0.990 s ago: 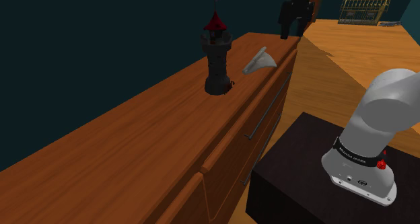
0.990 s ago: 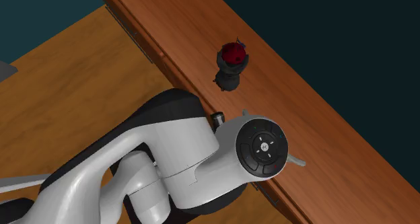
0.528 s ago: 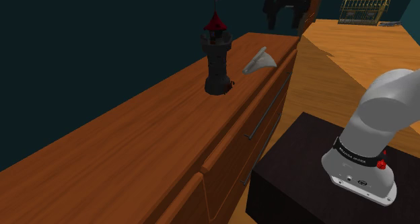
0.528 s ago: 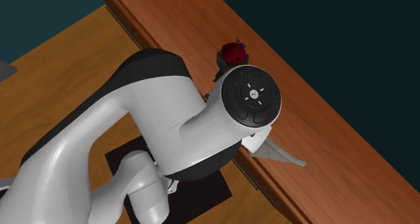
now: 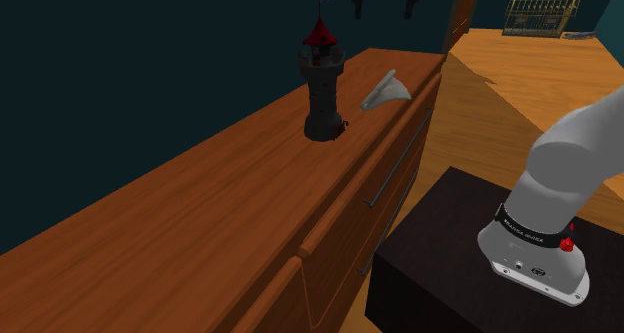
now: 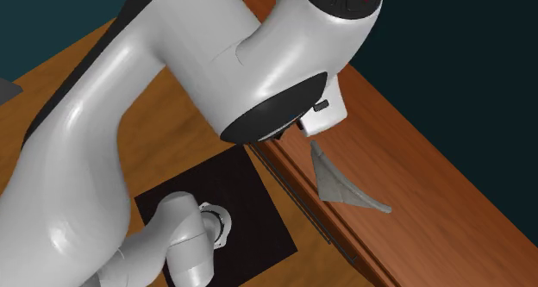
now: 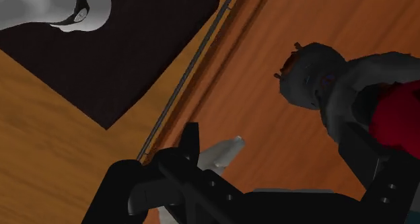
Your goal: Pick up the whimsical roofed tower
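Observation:
The tower (image 5: pixel 322 81) is a dark grey round turret with a red pointed roof and a small flag. It stands upright on the wooden dresser top (image 5: pixel 200 211). My black gripper (image 5: pixel 384 7) hangs open high above the far part of the dresser, up and to the shoulder view's right of the tower, touching nothing. In the wrist view the tower (image 7: pixel 328 88) lies ahead of the gripper (image 7: pixel 279 152), its red roof (image 7: pixel 398 118) close to one finger (image 7: pixel 380 175). The fingers stand apart with nothing between them. In the second exterior view the arm (image 6: pixel 259 61) hides the tower.
A grey cone-shaped object (image 5: pixel 385 91) lies on the dresser near its front edge, just beside the tower, and appears again (image 6: pixel 334 184) (image 7: pixel 223 153). The dresser has drawers with bar handles (image 5: pixel 392 171). My black stand (image 5: pixel 440 256) sits on the wooden floor. A wire rack (image 5: pixel 541 17) stands far off.
The gripper has risen and swung toward the shoulder view's left, closer to the tower. In the second exterior view the arm has swept up and now covers the tower. The fingers stayed open.

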